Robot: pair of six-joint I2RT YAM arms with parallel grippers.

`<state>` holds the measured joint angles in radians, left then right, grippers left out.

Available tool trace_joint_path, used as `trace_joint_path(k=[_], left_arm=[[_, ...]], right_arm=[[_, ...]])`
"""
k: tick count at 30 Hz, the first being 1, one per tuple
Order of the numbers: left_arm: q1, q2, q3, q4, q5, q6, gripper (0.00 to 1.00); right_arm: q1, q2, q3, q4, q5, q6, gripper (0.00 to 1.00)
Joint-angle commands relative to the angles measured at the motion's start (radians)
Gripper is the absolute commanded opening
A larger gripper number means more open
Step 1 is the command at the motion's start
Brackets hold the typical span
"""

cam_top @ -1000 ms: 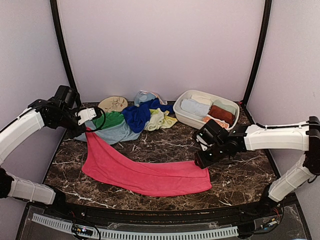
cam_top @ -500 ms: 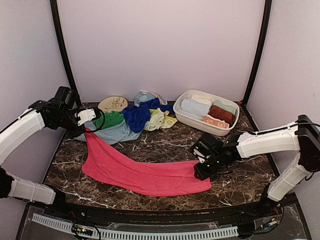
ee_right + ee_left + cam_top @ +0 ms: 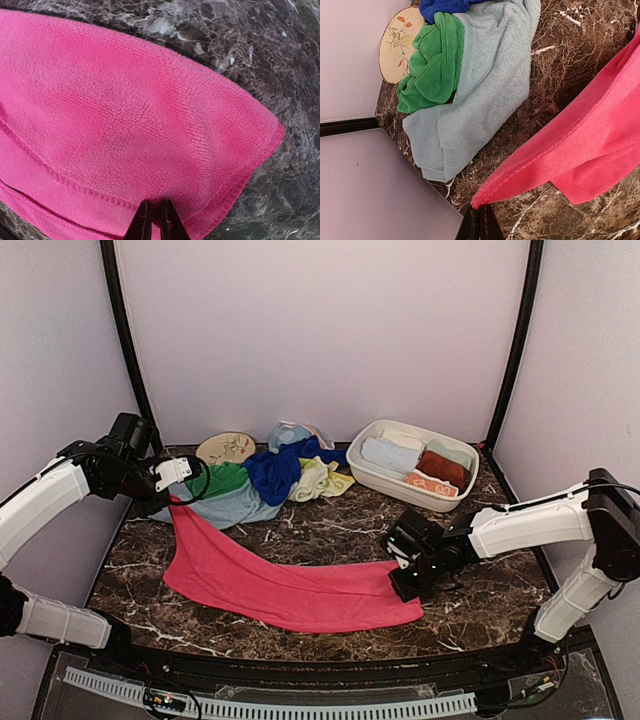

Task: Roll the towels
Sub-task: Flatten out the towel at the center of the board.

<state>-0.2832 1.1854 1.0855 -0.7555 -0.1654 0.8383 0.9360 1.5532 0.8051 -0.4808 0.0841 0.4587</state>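
While left gripper (image 3: 480,223) and right gripper (image 3: 154,220) clamp its ends, pink towel (image 3: 290,586) spans dark marble table (image 3: 490,585); lilac walls (image 3: 320,330) behind.

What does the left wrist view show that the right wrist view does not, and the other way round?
Only the left wrist view: the green towel, pale blue towel, royal blue towel and round disc, plus the left hand pinching a corner of the pink towel. Only the right wrist view: the right hand closed on the towel's other end, lying flat. Both: the pink towel and the marble table.
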Motion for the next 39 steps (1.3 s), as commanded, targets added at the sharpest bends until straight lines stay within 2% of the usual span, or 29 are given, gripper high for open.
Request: trace_joint_path(k=[1, 7, 9, 11, 13, 16, 25, 32, 35, 39], left_arm=[[0.006, -0.003, -0.003, 0.011, -0.008, -0.001, 0.0], [0.006, -0.004, 0.001, 0.013, -0.016, 0.007, 0.0], [0.007, -0.002, 0.001, 0.014, -0.014, 0.009, 0.0], [0.006, 0.0, 0.001, 0.017, -0.017, 0.011, 0.0], [0.006, 0.003, -0.002, 0.024, -0.025, 0.016, 0.0], [0.006, 0.012, -0.004, 0.036, -0.029, 0.019, 0.0], [0.008, 0.03, -0.003, 0.047, -0.042, 0.027, 0.0], [0.009, 0.033, -0.004, 0.045, -0.042, 0.027, 0.0], [0.009, 0.033, -0.005, 0.046, -0.045, 0.03, 0.0], [0.009, 0.034, -0.003, 0.045, -0.046, 0.03, 0.0]], right_arm=[[-0.002, -0.003, 0.009, -0.003, 0.038, 0.005, 0.0], [-0.018, -0.043, 0.034, -0.048, 0.063, -0.005, 0.0], [-0.01, -0.047, 0.045, -0.074, 0.073, -0.009, 0.27], [0.009, -0.05, 0.045, -0.085, 0.088, -0.004, 0.43], [0.022, -0.051, 0.03, -0.079, 0.1, 0.013, 0.52], [0.026, -0.046, 0.005, -0.046, 0.102, 0.031, 0.55], [0.029, -0.006, 0.001, 0.0, 0.061, -0.005, 0.54], [0.025, 0.021, -0.016, 0.029, 0.041, 0.004, 0.47], [0.023, 0.017, -0.017, 0.03, 0.048, 0.009, 0.37], [0.016, 0.001, -0.01, 0.015, 0.059, 0.006, 0.14]])
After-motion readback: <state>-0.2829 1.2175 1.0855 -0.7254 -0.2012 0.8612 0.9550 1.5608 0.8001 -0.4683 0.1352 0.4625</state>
